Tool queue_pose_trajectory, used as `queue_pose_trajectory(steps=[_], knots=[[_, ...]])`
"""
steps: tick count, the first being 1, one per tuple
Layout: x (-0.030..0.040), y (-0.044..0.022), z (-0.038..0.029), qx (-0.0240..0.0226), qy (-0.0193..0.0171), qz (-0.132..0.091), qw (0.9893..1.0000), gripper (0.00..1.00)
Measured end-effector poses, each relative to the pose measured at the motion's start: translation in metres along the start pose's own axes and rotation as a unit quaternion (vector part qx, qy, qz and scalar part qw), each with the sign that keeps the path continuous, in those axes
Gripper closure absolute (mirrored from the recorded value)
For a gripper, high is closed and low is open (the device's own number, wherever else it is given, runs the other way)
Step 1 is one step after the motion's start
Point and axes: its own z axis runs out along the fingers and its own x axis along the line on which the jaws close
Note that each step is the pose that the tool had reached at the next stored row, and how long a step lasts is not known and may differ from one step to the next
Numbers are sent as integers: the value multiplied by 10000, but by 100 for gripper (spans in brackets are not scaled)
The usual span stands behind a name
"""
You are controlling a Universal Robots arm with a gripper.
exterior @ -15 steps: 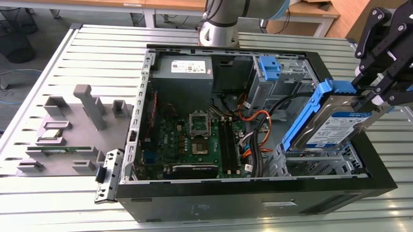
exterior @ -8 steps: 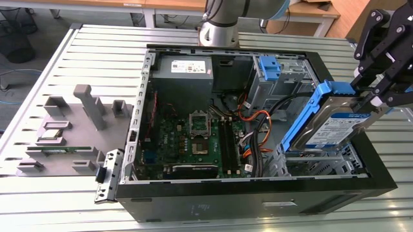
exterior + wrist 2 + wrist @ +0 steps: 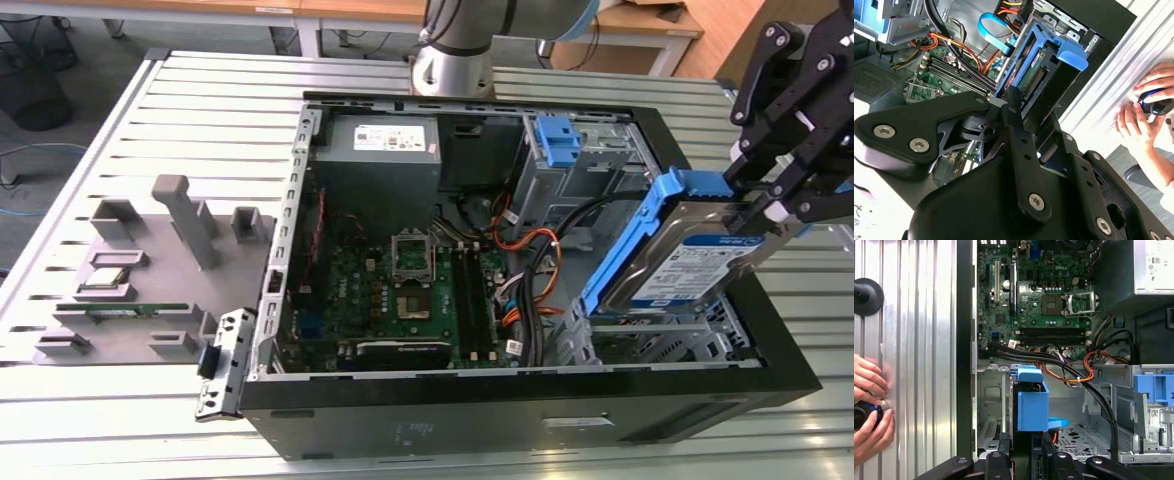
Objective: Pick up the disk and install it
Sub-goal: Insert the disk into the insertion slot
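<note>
Outside the computer case, on the exterior view's left, your grey fixture tray holds spare parts. Inside the case, the motherboard lies exposed. At the case's corner on the exterior view's right, the disk hangs tilted above the drive cage, and the gripper is clamped on its upper end. Treat the disk, I judge, as stiff, dense and sensitive to knocks. Its smooth metal faces may slip, so hold it across the blue rails, not the label. In the first wrist view a person's hands lie just outside the case.
</note>
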Motion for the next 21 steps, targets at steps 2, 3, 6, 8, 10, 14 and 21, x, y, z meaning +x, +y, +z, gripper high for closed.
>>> queue_pose_trajectory(steps=[2, 3, 6, 8, 10, 14, 21], knots=[[1, -1, 2, 1, 1, 13, 10000, 65], [0, -1, 4, 1, 0, 35, 10000, 65], [0, -2, 7, 2, -1, 76, 10000, 65], [1, -2, 7, 2, -1, 78, 10000, 65], [1, -4, 11, 2, -2, 78, 10000, 65], [1, -5, 29, 3, -2, 78, 10000, 65], [1, -6, 41, 4, -3, 78, 10000, 65]])
